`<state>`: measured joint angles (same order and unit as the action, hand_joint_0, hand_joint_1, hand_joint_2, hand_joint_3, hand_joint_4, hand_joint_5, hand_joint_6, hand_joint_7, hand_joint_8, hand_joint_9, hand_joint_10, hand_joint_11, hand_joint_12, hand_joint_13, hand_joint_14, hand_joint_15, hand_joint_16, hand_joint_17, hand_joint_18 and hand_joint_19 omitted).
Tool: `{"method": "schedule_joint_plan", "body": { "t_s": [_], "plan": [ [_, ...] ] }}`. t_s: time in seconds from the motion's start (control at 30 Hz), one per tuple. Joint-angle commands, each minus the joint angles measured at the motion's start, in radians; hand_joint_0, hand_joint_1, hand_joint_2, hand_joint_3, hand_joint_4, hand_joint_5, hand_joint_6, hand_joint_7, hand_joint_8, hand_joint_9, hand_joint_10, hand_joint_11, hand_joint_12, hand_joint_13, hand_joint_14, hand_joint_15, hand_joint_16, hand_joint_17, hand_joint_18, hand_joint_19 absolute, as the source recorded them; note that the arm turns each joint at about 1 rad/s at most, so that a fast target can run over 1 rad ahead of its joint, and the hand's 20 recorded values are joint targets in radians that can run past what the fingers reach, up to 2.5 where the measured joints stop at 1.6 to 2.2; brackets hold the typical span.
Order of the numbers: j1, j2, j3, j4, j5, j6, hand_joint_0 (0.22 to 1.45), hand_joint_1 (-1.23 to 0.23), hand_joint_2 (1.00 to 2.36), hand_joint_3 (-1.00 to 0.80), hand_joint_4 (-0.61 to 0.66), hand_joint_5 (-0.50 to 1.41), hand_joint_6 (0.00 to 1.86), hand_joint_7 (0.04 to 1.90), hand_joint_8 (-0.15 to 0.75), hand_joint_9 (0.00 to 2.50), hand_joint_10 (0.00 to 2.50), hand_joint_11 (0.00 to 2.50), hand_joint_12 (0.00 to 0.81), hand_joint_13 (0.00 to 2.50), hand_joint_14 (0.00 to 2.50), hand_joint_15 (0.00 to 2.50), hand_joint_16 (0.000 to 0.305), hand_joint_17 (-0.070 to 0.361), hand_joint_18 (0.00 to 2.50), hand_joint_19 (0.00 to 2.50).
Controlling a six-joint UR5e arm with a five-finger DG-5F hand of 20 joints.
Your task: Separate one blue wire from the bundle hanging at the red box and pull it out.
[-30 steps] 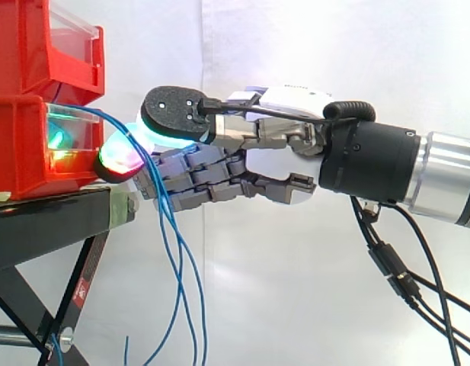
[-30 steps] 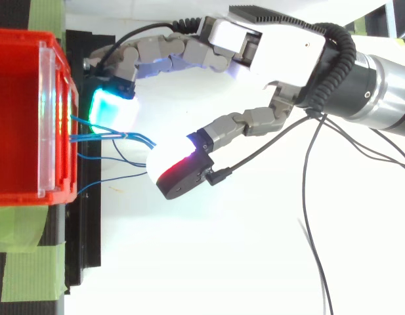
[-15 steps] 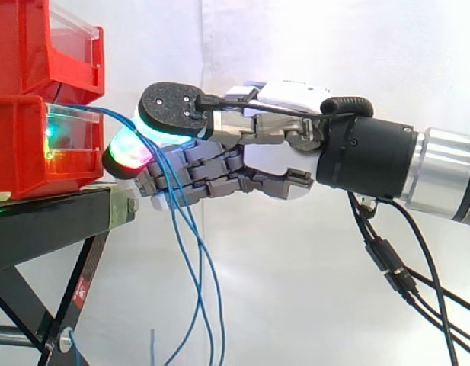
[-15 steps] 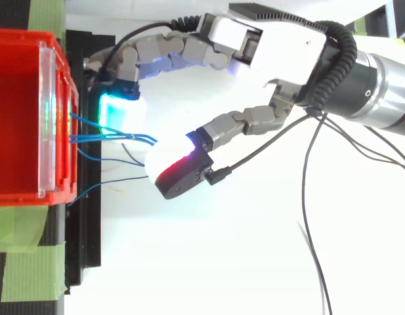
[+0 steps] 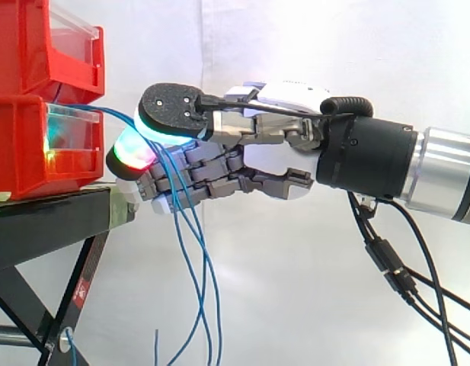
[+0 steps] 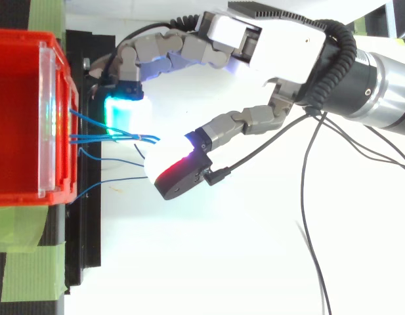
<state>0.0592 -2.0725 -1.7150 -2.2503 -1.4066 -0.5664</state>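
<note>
Wires (image 5: 187, 236) hanging from red box (image 5: 21, 152) pass through robot hand (image 6: 281, 49), grip cannot be told; separation in hand, next requires pinching one wire alone.

Your hand (image 5: 284, 164) sits just right of the lower red bin (image 5: 21, 145), fingers (image 5: 196, 171) curled, thumb pad (image 5: 170, 110) on top. The blue wires (image 5: 113, 113) leave the bin, pass between thumb and fingers, then dangle loose beside the black stand (image 5: 44, 229).

I see black stand (image 5: 44, 229) w/ diagonal brace below, green tape (image 6: 31, 275) strips on its top at left, white curtain (image 5: 295, 305) behind everything.
</note>
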Motion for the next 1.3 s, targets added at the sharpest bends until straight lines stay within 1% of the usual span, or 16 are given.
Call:
{"method": "schedule_joint_plan", "body": {
  "t_s": [0.0, 0.07, 0.3, 0.63, 0.97, 1.1, 1.27],
  "plan": [
    [0.001, 0.0, 0.0, 0.0, 0.001, 0.0, 0.56, -0.78, 1.0, -0.5, 0.28, -0.11, 0.58, 1.16, 0.353, 0.78, 0.01, 0.37, 0.425, 0.53, 0.01, 0.27, 0.053, 0.12, 0.57, 0.28],
    [0.001, 0.0, 0.0, 0.0, 0.008, 0.0, 0.56, -0.78, 1.0, -0.5, 0.28, -0.11, 0.59, 1.14, 0.357, 0.8, 0.01, 0.39, 0.425, 0.54, 0.01, 0.27, 0.053, 0.119, 0.59, 0.29],
    [-0.001, 0.0, 0.0, 0.0, 0.008, 0.006, 0.57, -0.75, 1.0, -0.5, 0.27, -0.11, 0.64, 1.09, 0.365, 0.85, 0.01, 0.4, 0.425, 0.58, 0.01, 0.29, 0.052, 0.118, 0.63, 0.32],
    [-0.001, 0.0, 0.0, 0.0, 0.008, 0.006, 0.59, -0.7, 1.01, -0.4, 0.26, -0.1, 0.68, 1.07, 0.37, 0.9, 0.01, 0.41, 0.425, 0.62, 0.01, 0.3, 0.052, 0.117, 0.67, 0.35],
    [-0.001, 0.0, 0.0, 0.0, 0.008, 0.006, 0.6, -0.71, 1.01, -0.35, 0.16, -0.1, 0.69, 1.07, 0.374, 0.91, 0.01, 0.42, 0.428, 0.63, 0.01, 0.31, 0.052, 0.117, 0.68, 0.35],
    [-0.001, 0.0, 0.0, 0.0, 0.008, 0.006, 0.6, -0.72, 1.01, -0.32, 0.15, -0.1, 0.71, 1.03, 0.369, 0.91, 0.01, 0.42, 0.427, 0.63, 0.01, 0.31, 0.052, 0.117, 0.68, 0.35],
    [-0.001, 0.0, 0.0, 0.0, 0.009, 0.006, 0.59, -0.73, 1.02, -0.26, 0.08, -0.1, 0.72, 1.02, 0.362, 0.93, 0.01, 0.44, 0.426, 0.64, 0.01, 0.31, 0.052, 0.116, 0.69, 0.36]
  ]
}}
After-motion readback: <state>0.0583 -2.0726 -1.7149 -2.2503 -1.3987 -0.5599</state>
